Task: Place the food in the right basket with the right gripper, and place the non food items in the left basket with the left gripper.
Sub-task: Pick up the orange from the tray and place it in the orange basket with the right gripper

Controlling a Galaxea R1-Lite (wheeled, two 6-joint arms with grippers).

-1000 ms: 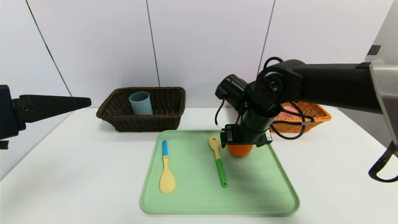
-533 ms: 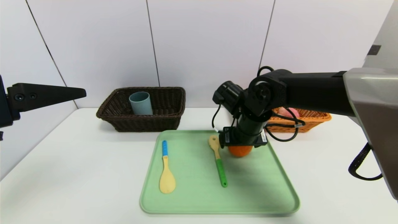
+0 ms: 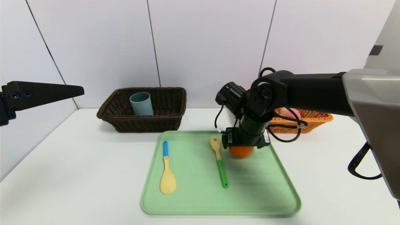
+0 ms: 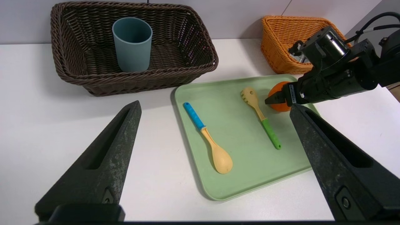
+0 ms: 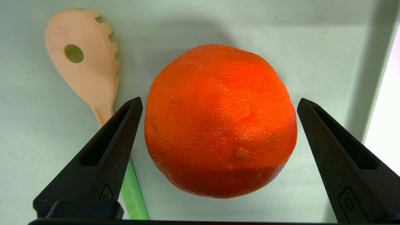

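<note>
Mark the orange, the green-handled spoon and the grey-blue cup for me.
orange [image 5: 220,120]: right wrist view, middle of its peel, between the open right claw's fingers.
green-handled spoon [image 3: 222,172]: head view, on the green handle.
grey-blue cup [image 4: 132,47]: left wrist view, on its outer wall.

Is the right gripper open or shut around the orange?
Open. The right gripper straddles the orange on the green tray, with a gap visible beside at least one finger.
</note>
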